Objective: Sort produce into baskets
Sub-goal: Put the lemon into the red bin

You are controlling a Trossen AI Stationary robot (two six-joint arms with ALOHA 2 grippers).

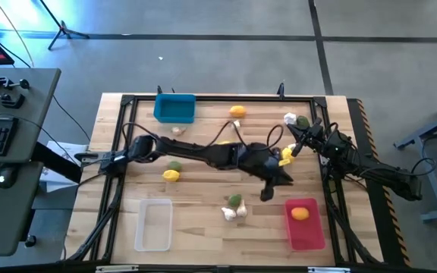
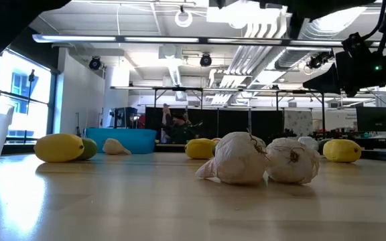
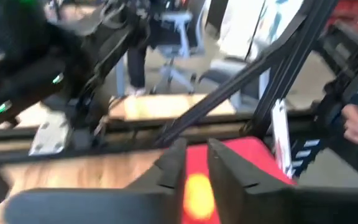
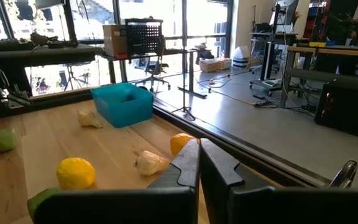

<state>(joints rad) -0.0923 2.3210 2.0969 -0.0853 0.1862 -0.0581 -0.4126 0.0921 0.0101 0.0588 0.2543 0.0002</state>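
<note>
The red basket (image 1: 309, 231) stands at the near right with one orange-yellow fruit (image 1: 300, 213) in it. My left gripper (image 1: 268, 192) hovers just off its far-left corner, slightly open and empty; in the left wrist view (image 3: 196, 167) the fruit (image 3: 196, 194) shows through the gap. My right gripper (image 1: 292, 144) is shut and empty at the far right, over a lemon (image 1: 285, 157); it also shows in the right wrist view (image 4: 199, 158). The blue basket (image 1: 174, 108) is at the far left, the clear basket (image 1: 152, 224) at the near left. Two garlic bulbs (image 1: 232, 214) and a green fruit (image 1: 235, 200) lie near the front.
Loose produce lies on the table: a lemon (image 1: 237, 111) at the far edge, a garlic bulb (image 1: 177, 130) by the blue basket, a lemon (image 1: 171, 176) and a green fruit (image 1: 174, 164) at mid-left, and a garlic bulb (image 1: 289, 117) and a green fruit (image 1: 302, 121) at the far right. A black frame (image 1: 203, 97) rims the table.
</note>
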